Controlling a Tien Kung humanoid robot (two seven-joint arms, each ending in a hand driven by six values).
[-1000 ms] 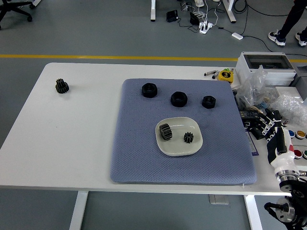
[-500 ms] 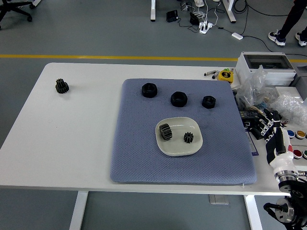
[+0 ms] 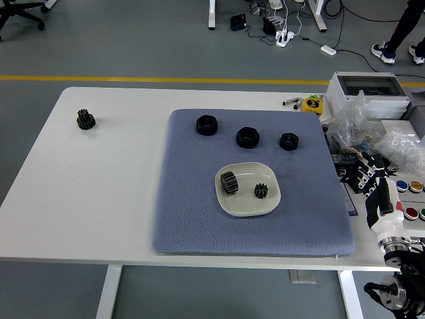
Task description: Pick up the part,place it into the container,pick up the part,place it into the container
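Note:
A white dish [image 3: 247, 206] sits on the blue-grey mat [image 3: 192, 199] and holds two black gears, a larger one [image 3: 229, 182] on its left and a smaller one [image 3: 261, 191] on its right. Three black nut-like parts lie in a row farther back on the mat: left [image 3: 206, 125], middle [image 3: 247, 137], right [image 3: 288, 141]. Another dark gear [image 3: 85, 119] rests alone on the bare table at the far left. My right hand [image 3: 373, 178] hovers beyond the mat's right edge, fingers relaxed and holding nothing. The left arm is out of view.
Clutter fills the table's right end: a white box [image 3: 368, 90], plastic bags [image 3: 358, 126], a yellow tape measure [image 3: 312, 104] and coloured buttons [image 3: 416, 187]. A person's feet [image 3: 397, 50] show at the top right. The white table [image 3: 86, 186] has bare surface left of the mat.
My right hand has barely moved. Nothing else has moved.

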